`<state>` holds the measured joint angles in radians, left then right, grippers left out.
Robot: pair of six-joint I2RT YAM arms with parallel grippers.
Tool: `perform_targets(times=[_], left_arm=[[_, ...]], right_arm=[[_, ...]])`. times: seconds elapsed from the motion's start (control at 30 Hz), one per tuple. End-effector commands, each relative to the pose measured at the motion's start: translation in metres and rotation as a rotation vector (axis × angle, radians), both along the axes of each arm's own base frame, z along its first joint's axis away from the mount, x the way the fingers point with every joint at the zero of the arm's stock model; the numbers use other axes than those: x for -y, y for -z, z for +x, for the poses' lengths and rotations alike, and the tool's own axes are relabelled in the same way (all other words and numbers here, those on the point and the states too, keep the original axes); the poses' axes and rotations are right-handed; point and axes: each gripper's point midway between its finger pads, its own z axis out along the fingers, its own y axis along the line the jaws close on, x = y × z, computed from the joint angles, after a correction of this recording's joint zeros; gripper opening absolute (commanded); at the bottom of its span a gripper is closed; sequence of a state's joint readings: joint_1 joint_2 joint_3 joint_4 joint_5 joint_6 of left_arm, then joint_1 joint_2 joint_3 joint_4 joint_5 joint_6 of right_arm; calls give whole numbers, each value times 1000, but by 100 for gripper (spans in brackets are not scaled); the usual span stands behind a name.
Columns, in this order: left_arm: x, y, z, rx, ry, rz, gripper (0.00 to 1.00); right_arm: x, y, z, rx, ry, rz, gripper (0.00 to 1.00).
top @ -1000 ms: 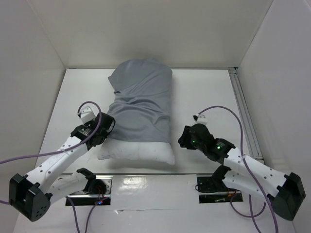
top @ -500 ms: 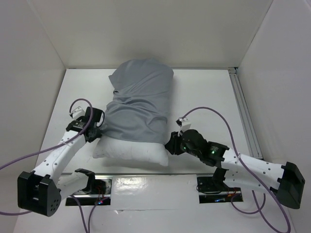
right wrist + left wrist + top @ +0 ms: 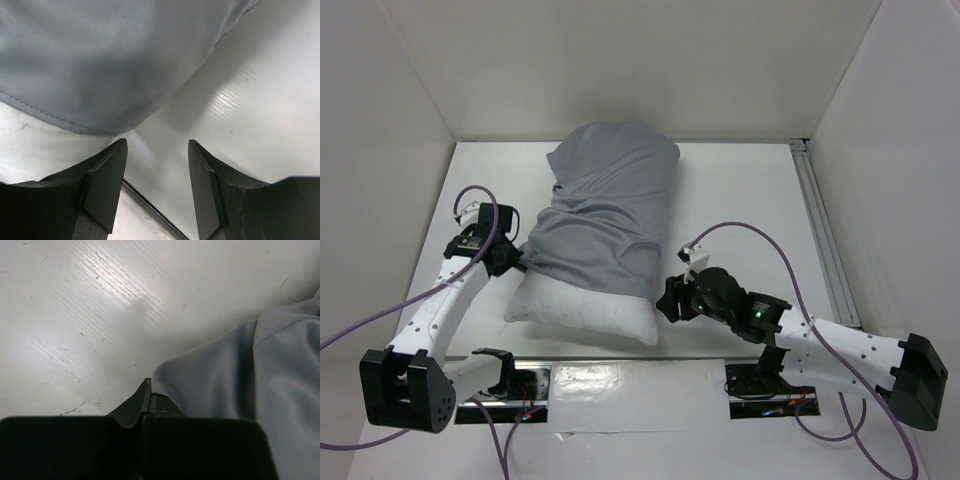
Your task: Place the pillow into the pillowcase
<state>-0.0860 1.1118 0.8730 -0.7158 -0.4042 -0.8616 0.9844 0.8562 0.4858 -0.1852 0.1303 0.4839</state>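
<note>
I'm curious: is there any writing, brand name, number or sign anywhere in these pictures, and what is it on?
None: no text can be read in any view.
The grey pillowcase, the white pillow and the table are plain.
The right arm shows only small green lights, no lettering that can be made out.

White table (image 3: 740,190), plain white walls (image 3: 620,60), metal rail (image 3: 820,220) along its right edge, shiny strip (image 3: 640,375) at front

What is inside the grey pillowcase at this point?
The white pillow fills the pillowcase; only its near end sticks out of the hem. The rest is covered by cloth, so whether it reaches the far corners cannot be seen.
</note>
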Motion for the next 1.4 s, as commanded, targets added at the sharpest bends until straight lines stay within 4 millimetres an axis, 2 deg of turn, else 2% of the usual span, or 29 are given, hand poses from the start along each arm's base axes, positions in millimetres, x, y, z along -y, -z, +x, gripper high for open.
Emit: perform_targets(times=[0.0,0.17,0.2,0.33,0.4,0.53,0.57,0.63,0.7,0.83,0.87,0.93,1.0,1.03,1.07,1.27,1.3,1.37], left_arm=[[0,-17,13,44,36,12,0],[-1,-15,15,34,32,5,0],[-1,-15,15,34,32,5,0],[-1,-15,15,34,32,5,0],[0,-15,15,34,37,-3,0],[2,-12,15,34,42,-11,0],[2,-9,13,24,42,-10,0],[4,-5,11,15,48,-19,0],[4,-6,13,24,48,-19,0],[5,-3,11,14,53,-27,0],[5,-3,11,14,53,-27,0],[5,-3,11,14,53,-27,0],[8,-4,13,23,63,-27,0],[8,-4,13,23,63,-27,0],[8,-1,11,14,62,-27,0],[8,0,11,14,62,-27,0],[8,0,11,14,62,-27,0],[8,0,11,14,62,-27,0]], right_arm=[[-14,-19,9,84,-47,21,58],[-34,-31,5,105,-114,46,53],[-37,-28,1,104,-134,32,53],[-43,-35,-12,117,-178,55,53],[-41,-33,-12,113,-164,45,53],[-45,-35,-1,139,-113,55,53],[-45,-35,6,155,-83,51,50],[-52,-47,18,210,-36,128,44],[-55,-48,21,220,-16,166,40],[-65,-40,27,224,-4,151,39],[-64,-33,28,223,12,126,39],[-67,-33,26,232,32,125,27],[-59,-30,32,249,107,86,6],[-60,-30,30,241,135,84,0],[-50,-28,36,256,202,58,0],[-23,-10,37,230,345,-5,0],[-13,-4,36,230,380,-44,0],[-7,-6,36,223,429,-39,0]])
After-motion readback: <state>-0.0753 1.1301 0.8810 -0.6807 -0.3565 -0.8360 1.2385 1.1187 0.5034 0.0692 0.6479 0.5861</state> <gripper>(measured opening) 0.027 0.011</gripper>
